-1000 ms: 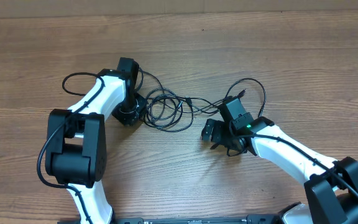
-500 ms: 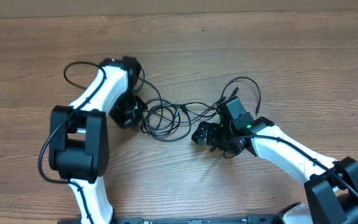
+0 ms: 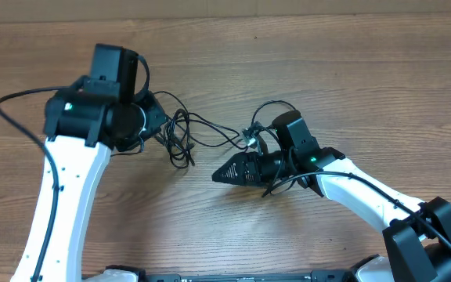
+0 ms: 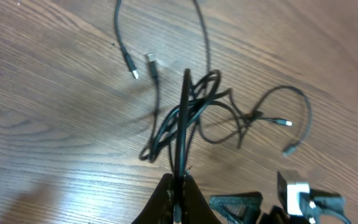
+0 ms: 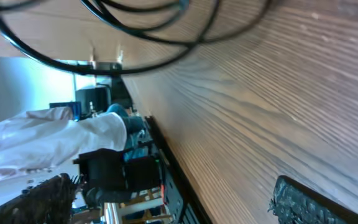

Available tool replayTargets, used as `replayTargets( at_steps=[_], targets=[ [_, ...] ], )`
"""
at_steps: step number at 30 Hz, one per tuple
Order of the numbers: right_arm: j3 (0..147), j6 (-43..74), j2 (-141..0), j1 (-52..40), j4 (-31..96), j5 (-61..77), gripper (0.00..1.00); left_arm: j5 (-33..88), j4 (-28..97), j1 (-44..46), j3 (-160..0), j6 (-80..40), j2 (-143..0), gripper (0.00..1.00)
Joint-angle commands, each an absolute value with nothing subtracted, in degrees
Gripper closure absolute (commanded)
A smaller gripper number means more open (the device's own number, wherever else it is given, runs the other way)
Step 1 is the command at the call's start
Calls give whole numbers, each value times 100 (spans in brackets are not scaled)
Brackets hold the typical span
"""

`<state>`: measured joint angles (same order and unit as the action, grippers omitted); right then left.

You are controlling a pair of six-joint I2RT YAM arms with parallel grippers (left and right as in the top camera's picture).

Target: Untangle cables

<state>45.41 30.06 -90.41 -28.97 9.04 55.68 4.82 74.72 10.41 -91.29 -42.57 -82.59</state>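
The left tool [image 4: 178, 190] was clenched on the bundled cables [image 4: 188, 109], whose looped strands ran from its fingertips out over the wooden worktop [image 4: 55, 124], plug ends spread apart. The right tool [image 3: 224, 174] was released, jaws wide, gripping nothing, near the trailing strands.

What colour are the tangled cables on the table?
Black, pale and metallic only at the ends. The cables show best in the left wrist view.
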Motion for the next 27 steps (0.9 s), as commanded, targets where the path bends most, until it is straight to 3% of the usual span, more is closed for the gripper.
replayTargets(
  at_steps=[1,4,9,15,20,23,27],
  targets=[
    [4589,3022,-8912,-2923,692,5784,0,939,7295,1055,-9198,-3754,-7918,96],
    [4768,3041,-8648,-2919,718,5190,0,1426,7004,1055,-9198,-3118,-7828,96],
    [5043,3452,-8409,-2919,714,3940,0,3479,6307,1055,-9198,-1813,-7819,96],
    [5382,3940,-8412,-2919,497,3433,0,4871,6010,1055,-9198,-888,-7819,96],
    [5478,4716,-8412,-2919,202,2790,0,5358,5841,1055,-9198,-851,-7819,96],
    [5476,4976,-8429,-2980,242,2255,8,5942,5502,1055,-9198,-858,-7819,95],
    [5476,4978,-8530,-3107,1109,1100,11,6497,4851,1041,-9201,-1090,-7819,96]
  ],
)
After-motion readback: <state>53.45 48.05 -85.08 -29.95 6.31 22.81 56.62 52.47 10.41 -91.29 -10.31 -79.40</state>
